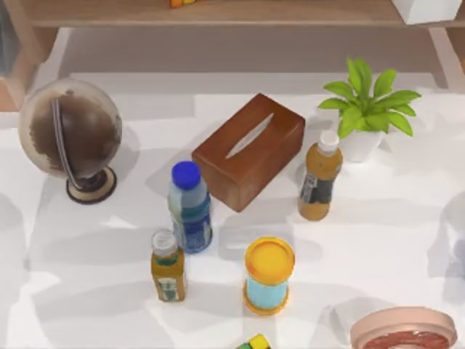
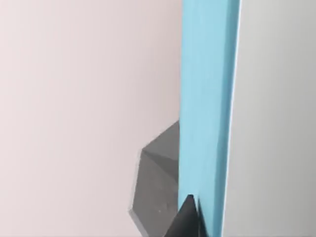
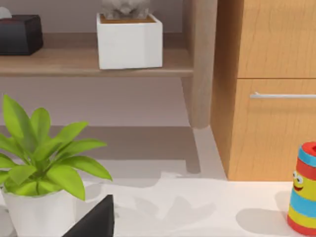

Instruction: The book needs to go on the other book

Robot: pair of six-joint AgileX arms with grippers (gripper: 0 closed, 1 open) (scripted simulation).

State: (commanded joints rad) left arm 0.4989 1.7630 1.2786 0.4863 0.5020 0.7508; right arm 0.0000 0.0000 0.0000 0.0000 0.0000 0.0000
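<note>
Filling a tall strip of the left wrist view, a light-blue slab (image 2: 207, 98) that I take for the book's cover stands edge-on against a pale blank backdrop. The dark parts of the left gripper (image 2: 180, 210) press close against its lower stretch. It looks held, but whether the gripper is truly clamped on it I cannot tell. Where the other book lies I cannot tell either, and that is the first hazard: a carry toward a poorly judged spot could set the book down askew or off its mark. The second hazard is the clutter on the white table (image 1: 87, 291). A blue-capped bottle (image 1: 189, 207), a small silver-capped juice bottle (image 1: 168, 265), an orange bottle with a white cap (image 1: 320, 182) and a yellow-lidded jar (image 1: 268, 275) all stand tall and narrow. A low sweep with a wide flat book would topple any of them. Between them sits a wooden tissue box (image 1: 249, 149), with a globe (image 1: 70, 134) at the table's left and a potted plant (image 1: 370, 109) at its right. The right gripper (image 3: 96, 219) shows as a dark wedge near that plant, its state not readable, and it seems idle. Beyond it are a wooden shelf (image 3: 98, 64) carrying a white planter (image 3: 129, 42), a drawer cabinet (image 3: 276, 94), and a striped toy canister (image 3: 303, 187) on the tabletop.
</note>
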